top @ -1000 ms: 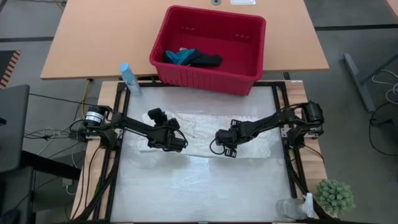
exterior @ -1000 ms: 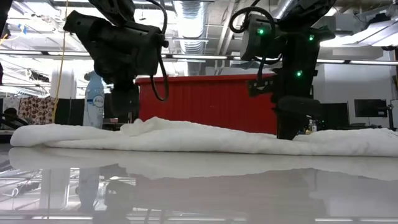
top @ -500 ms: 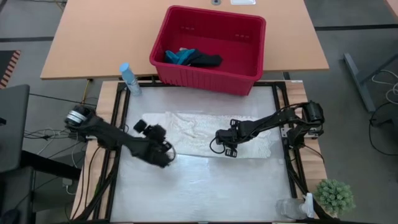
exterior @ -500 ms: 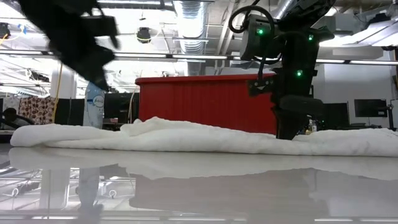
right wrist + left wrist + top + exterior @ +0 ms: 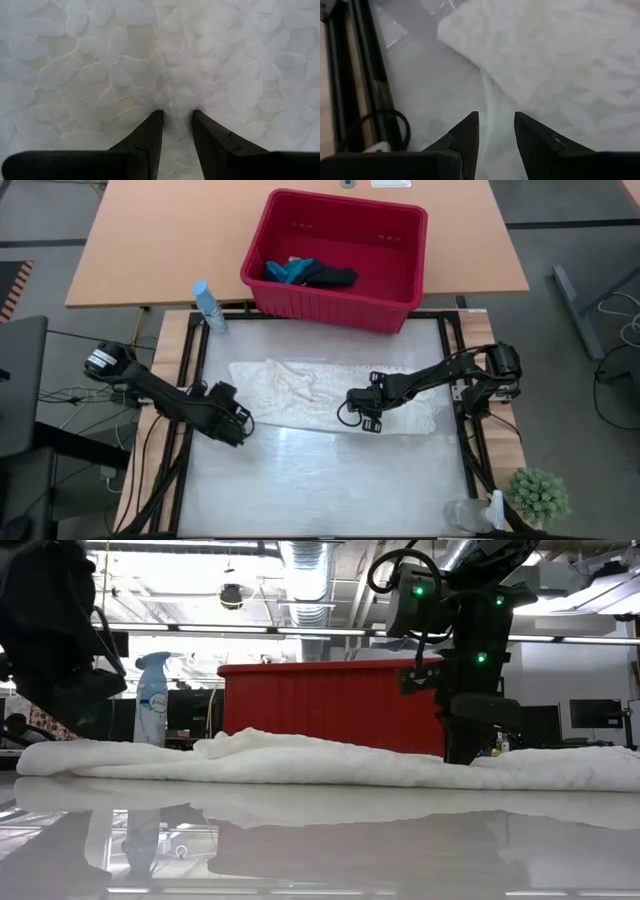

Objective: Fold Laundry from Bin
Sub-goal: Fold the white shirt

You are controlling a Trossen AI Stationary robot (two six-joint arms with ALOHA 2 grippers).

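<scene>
Left gripper (image 5: 238,430) has swung off the white lacy cloth (image 5: 320,385) to the counter's left, jaws apart, empty. Right gripper (image 5: 362,423) jaws pinch a small ridge of the cloth. Cloth part-folded mid-counter; navy (image 5: 332,276) and teal (image 5: 288,271) items wait in the far red bin (image 5: 400,305).

The left arm reaches from its base at nine o'clock toward the table's middle, its left gripper (image 5: 237,427) held low over the surface with the two fingers (image 5: 467,137) parted around an empty gap. The right arm stretches from its base at three o'clock inward toward nine o'clock, elbow slightly raised, wrist tipped straight down. The right gripper (image 5: 363,421) is pressed down, its fingers (image 5: 152,134) pinching a small ridge of the white cloth (image 5: 300,385)
</scene>
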